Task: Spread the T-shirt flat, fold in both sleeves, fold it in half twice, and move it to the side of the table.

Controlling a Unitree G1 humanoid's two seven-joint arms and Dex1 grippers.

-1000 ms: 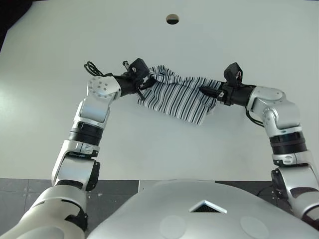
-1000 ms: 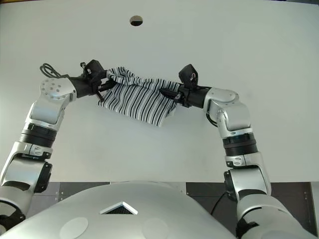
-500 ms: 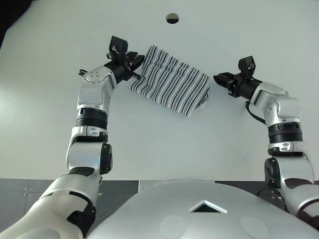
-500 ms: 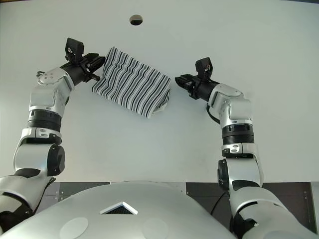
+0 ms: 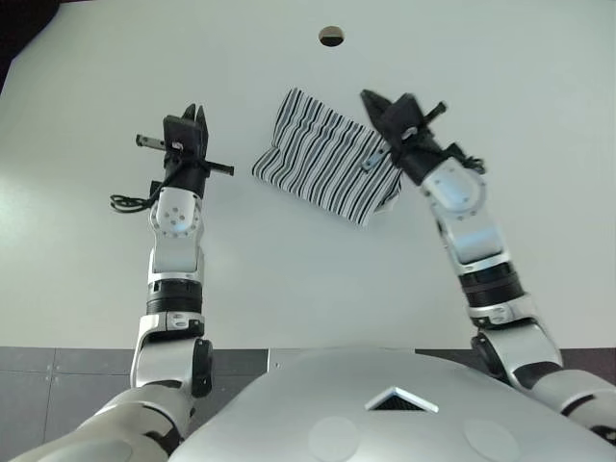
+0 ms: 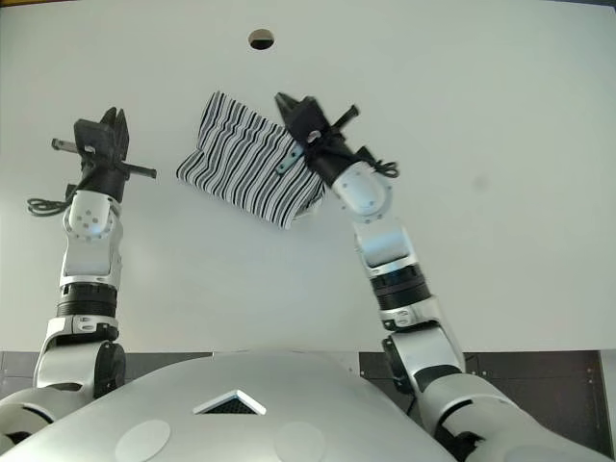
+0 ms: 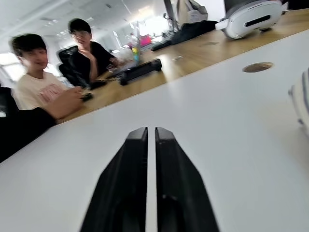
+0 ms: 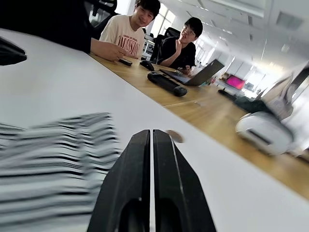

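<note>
The right gripper (image 5: 372, 99), its fingers pressed together and holding nothing, sits at the 2 o'clock edge of the folded striped T-shirt (image 5: 322, 166); whether it touches the cloth cannot be told. The left gripper (image 5: 191, 114), also closed up and empty, is well apart at the T-shirt's 9 o'clock. The T-shirt lies on the white table (image 5: 289, 269), with a round hole (image 5: 332, 37) at its 12 o'clock.
</note>
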